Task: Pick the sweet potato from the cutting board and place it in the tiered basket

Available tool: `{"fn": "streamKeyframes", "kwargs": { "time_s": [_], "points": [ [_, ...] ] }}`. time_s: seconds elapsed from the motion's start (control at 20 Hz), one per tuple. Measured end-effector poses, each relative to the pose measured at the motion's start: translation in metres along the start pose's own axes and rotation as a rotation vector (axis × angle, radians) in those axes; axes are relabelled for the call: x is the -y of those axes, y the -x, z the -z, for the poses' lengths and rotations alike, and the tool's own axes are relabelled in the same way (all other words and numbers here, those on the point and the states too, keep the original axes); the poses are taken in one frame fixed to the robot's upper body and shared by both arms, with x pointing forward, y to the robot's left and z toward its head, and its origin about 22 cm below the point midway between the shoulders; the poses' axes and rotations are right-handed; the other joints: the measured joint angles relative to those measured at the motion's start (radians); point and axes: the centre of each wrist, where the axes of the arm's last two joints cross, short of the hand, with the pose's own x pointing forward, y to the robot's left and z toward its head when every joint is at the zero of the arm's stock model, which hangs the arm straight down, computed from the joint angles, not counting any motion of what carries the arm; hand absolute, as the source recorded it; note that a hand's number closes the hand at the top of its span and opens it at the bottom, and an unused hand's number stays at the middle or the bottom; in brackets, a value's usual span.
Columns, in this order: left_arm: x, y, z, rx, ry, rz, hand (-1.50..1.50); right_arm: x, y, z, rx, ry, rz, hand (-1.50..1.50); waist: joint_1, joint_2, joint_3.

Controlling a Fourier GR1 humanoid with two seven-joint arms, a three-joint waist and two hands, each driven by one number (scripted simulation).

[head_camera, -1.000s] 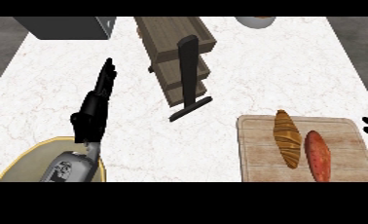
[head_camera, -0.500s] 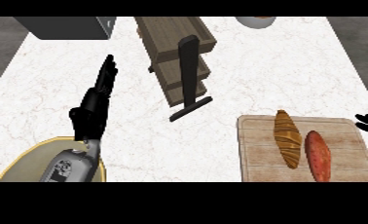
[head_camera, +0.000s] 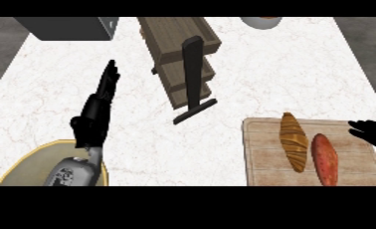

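Note:
The reddish-orange sweet potato (head_camera: 325, 159) lies on the wooden cutting board (head_camera: 263, 158) at the lower right, right of a brown croissant (head_camera: 294, 141). My right hand (head_camera: 363, 131) shows only partly at the right edge, just right of the sweet potato and not touching it. The wooden tiered basket (head_camera: 180, 54) with its black post stands at the top centre. My left hand (head_camera: 98, 108) is at the left, open, fingers straight and pointing away over the counter, holding nothing.
A yellow-rimmed plate (head_camera: 29, 158) lies at the lower left under my left forearm. A dark box (head_camera: 70, 27) sits at the top left and a bowl (head_camera: 260, 22) at the top edge. White marble counter lies between the basket and board.
My right hand has come further into view from the right edge, toward the cutting board. The left hand has barely moved.

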Motion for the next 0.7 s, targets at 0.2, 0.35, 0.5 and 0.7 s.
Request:
{"fn": "streamKeyframes", "kwargs": {
  "time_s": [0.2, 0.35, 0.5, 0.7],
  "points": [
    [-0.001, -0.003, 0.001, -0.005, -0.006, 0.000, 0.00, -0.003, -0.002, 0.010, 0.007, -0.013, 0.011, -1.50, 0.001, 0.000, 0.000],
    [-0.004, 0.004, 0.006, 0.002, -0.011, 0.002, 0.00, -0.004, -0.001, 0.015, 0.004, -0.030, 0.017, -1.50, 0.000, 0.000, 0.000],
    [0.000, 0.002, 0.001, 0.001, -0.011, 0.000, 0.00, -0.010, -0.007, 0.024, 0.001, -0.043, 0.019, -1.50, 0.001, 0.000, 0.000],
    [-0.002, -0.002, 0.004, 0.001, -0.004, -0.001, 0.00, -0.010, -0.013, 0.034, 0.003, -0.054, 0.023, -1.50, 0.000, 0.000, 0.000]
  ]
}}
